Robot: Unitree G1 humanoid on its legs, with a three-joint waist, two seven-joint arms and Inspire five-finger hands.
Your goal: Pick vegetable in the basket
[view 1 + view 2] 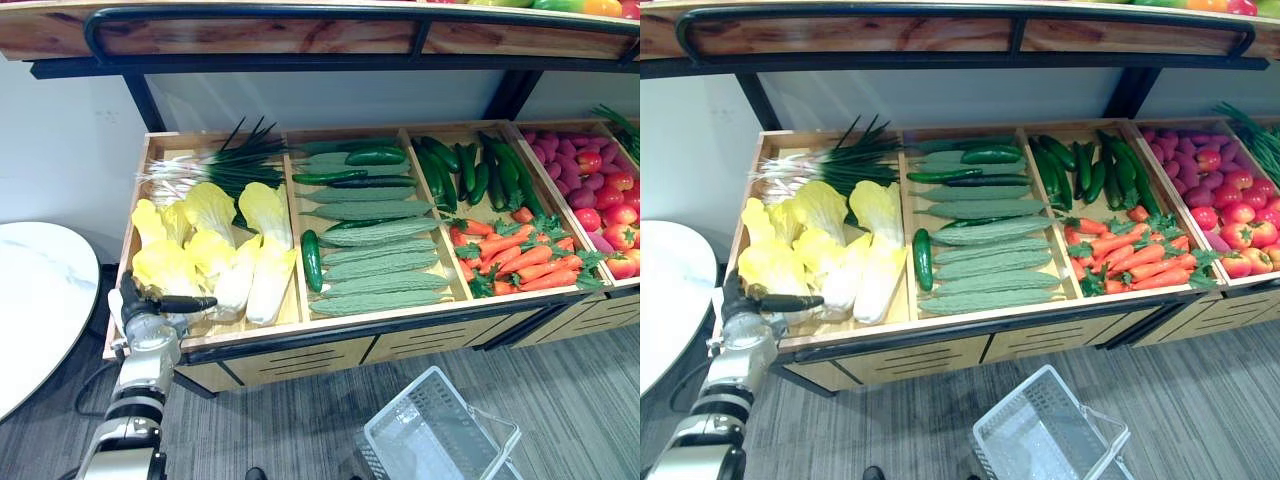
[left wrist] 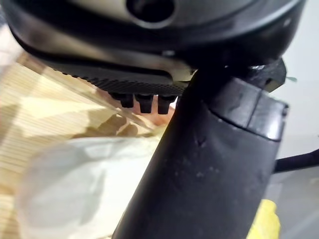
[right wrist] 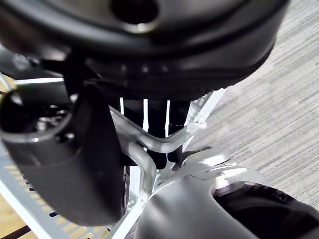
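Wooden partitions split the display bin into four bays. The leftmost held pale yellow cabbages with spring onions behind them. Next came ridged green gourds, then dark cucumbers above carrots, and red and purple produce filled the far right bay.

The left hand hung at the front left corner of the bin, just above its lip and beside the nearest cabbage. Its thumb stood straight out along the front edge. The left wrist view showed the fingertips clear of the pale leaf below them. The hand was relaxed and empty, and every vegetable lay in its bay.

An upper shelf overhung the back of the bin, leaving open height over the front rows. The rim of a round white desk curved close by the left arm (little room on that side).

The white wire basket sat low over the grey floor, well in front of the bin and below the gourd and carrot bays, with a bare strip of floor between. It held nothing that could be seen. The right hand had its fingers curled round the basket handle, which ran across them.
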